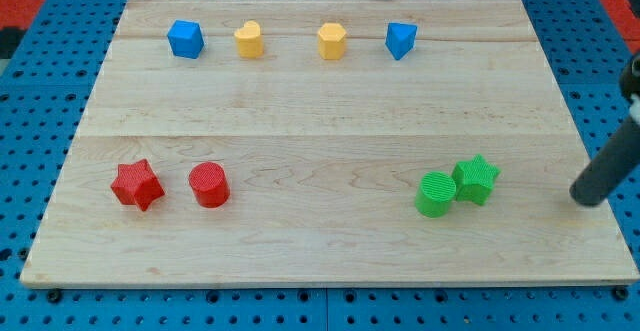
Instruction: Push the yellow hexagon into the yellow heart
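Observation:
The yellow hexagon (pixel 332 41) lies near the view's top, right of centre. The yellow heart (pixel 249 40) lies to its left in the same row, a clear gap between them. My tip (pixel 584 201) is at the view's right edge, on the wooden board (pixel 320 111), far below and right of the hexagon. It touches no block; the nearest is the green star.
A blue cube-like block (pixel 185 39) lies left of the heart and a blue triangular block (pixel 400 40) right of the hexagon. A red star (pixel 136 184) and red cylinder (pixel 209 185) lie at the lower left. A green cylinder (pixel 435 194) touches a green star (pixel 476 179) at the lower right.

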`<state>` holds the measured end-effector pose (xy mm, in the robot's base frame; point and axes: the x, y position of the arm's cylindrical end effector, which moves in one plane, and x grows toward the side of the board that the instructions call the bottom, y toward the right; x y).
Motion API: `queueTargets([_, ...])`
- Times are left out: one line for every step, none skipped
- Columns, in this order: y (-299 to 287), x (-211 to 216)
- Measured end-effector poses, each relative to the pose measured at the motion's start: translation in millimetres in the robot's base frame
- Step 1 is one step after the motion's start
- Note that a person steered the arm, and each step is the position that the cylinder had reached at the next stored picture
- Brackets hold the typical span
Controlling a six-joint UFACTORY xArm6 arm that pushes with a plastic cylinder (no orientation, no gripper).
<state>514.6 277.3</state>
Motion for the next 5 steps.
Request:
queueTargets([-26.5,-76.6])
queueTargets([-58.7,-126.1])
queueTargets([-112.8,-131.9])
queueTargets([-168.8,-157.7])
queueTargets([-207.1,-196.9])
